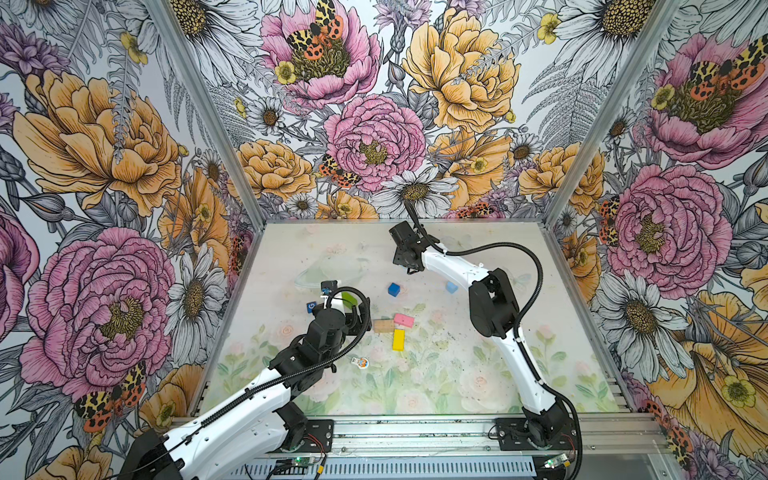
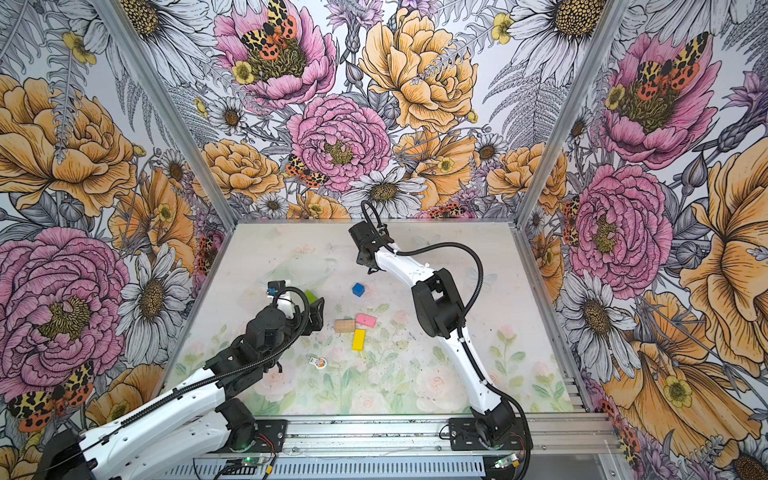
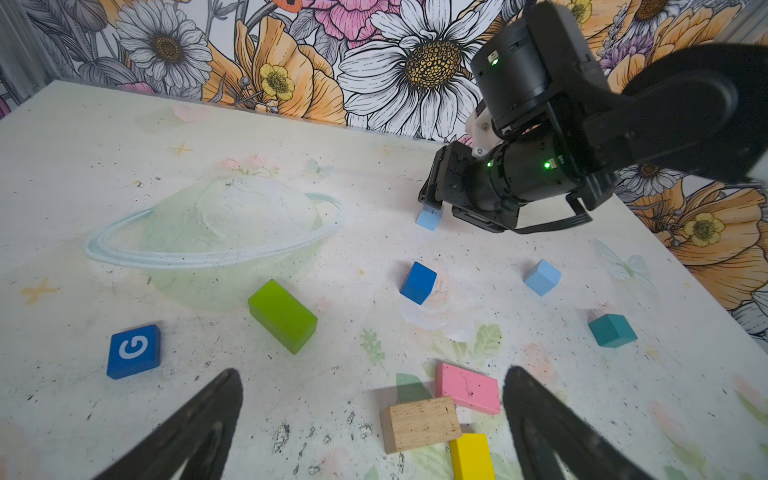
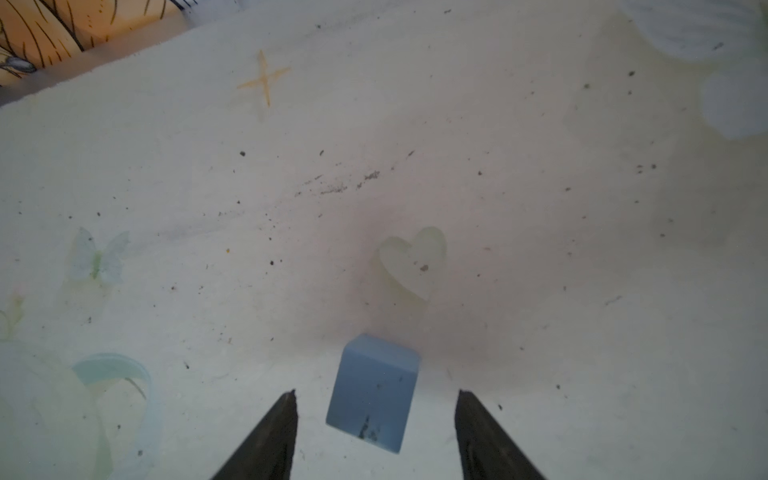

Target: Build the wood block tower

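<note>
target: light blue cube (image 4: 372,392) sits square between right pincer (image 4: 376,432) tips, gaps both sides
right pincer: parted, grasping nothing
left pincer (image 3: 374,424): fully released, idle near bricks

Three tall walls (image 1: 374,104) fill the upper frame and both sides, papered with big pink, orange and white flowers and moths. Aluminium posts (image 1: 208,108) mark the corners. Lower centre, a pale, scuffed floral table (image 1: 457,374) lies evenly lit.

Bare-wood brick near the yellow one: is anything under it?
The bare-wood brick overlaps the pink brick's edge and touches the yellow brick. Anything beneath it is covered.
</note>
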